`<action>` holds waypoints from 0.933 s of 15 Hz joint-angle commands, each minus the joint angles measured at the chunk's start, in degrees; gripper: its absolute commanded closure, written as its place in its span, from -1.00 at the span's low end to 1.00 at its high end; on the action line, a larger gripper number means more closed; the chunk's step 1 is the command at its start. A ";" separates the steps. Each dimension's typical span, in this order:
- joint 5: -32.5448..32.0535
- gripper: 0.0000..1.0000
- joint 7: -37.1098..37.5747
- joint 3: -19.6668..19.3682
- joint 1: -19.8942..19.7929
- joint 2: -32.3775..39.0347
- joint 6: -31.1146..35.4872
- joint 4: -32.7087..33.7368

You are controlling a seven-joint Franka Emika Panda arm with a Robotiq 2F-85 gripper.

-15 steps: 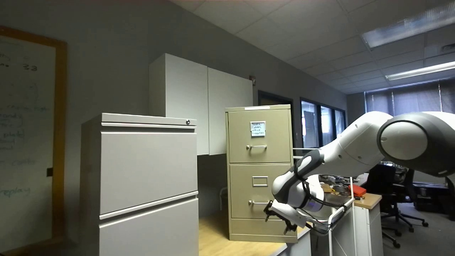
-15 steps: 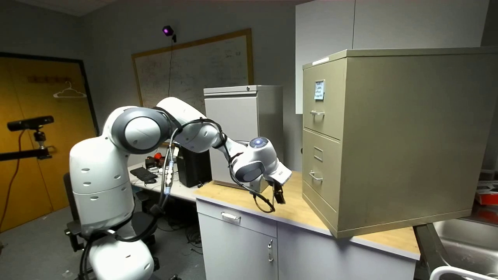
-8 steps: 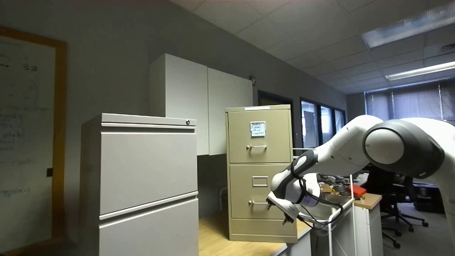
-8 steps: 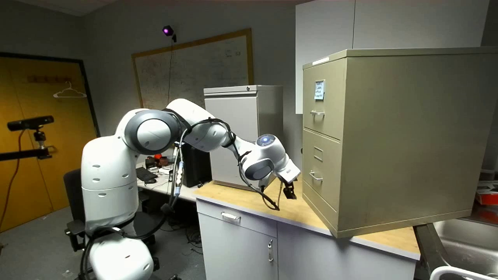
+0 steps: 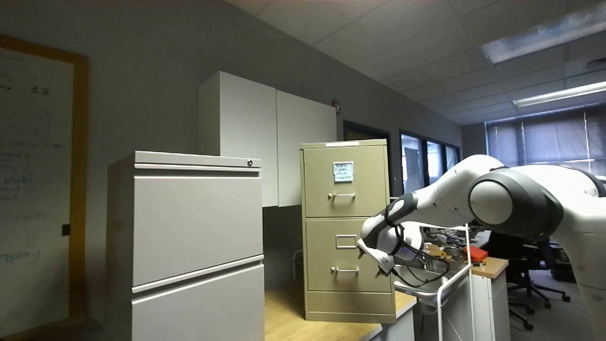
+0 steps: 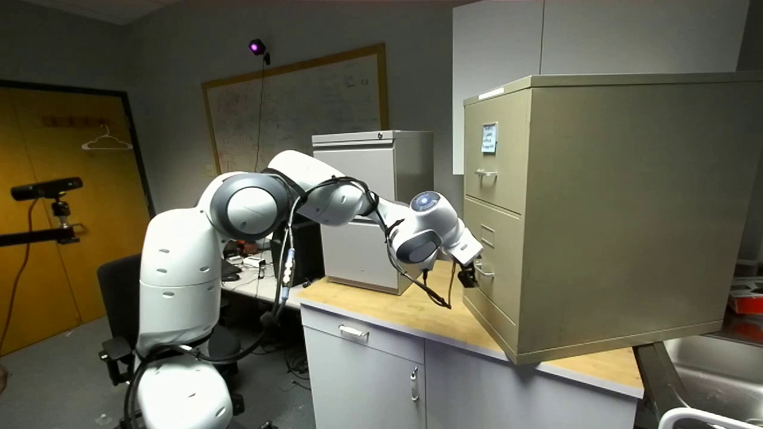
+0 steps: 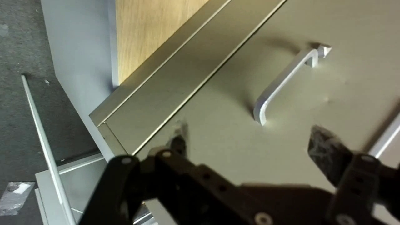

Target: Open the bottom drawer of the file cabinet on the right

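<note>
The tan file cabinet (image 5: 350, 303) stands on the wooden counter and shows in both exterior views (image 6: 626, 208). Its bottom drawer (image 5: 323, 246) is shut; it also shows in an exterior view (image 6: 505, 256) and fills much of the wrist view (image 7: 215, 109). The drawer's silver pull (image 5: 348, 270) runs diagonally in the wrist view (image 7: 282, 79), ahead of the fingertips. My gripper (image 7: 248, 132) is open and empty, its fingers spread wide before the drawer front. In both exterior views the gripper (image 5: 369, 265) is close to the pull; in an exterior view it (image 6: 467, 277) partly covers the pull.
A pale grey cabinet (image 5: 199, 227) stands on the same counter (image 6: 381, 301). White wall cupboards (image 5: 305, 147) hang behind. A metal sink (image 6: 715, 375) and a white rail (image 5: 440, 303) lie beside the tan cabinet. A loose cable loop (image 6: 438, 295) hangs under my wrist.
The arm has reached forward toward the tan cabinet. The gripper has moved closer to the bottom drawer's pull and slightly up. The drawer has not moved.
</note>
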 commanded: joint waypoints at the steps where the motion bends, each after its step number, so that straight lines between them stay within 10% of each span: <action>1: 2.84 -1.00 0.49 1.21 -1.03 5.49 -1.45 8.36; 14: 2.54 -1.00 0.64 3.74 -1.50 18.61 -6.97 21.48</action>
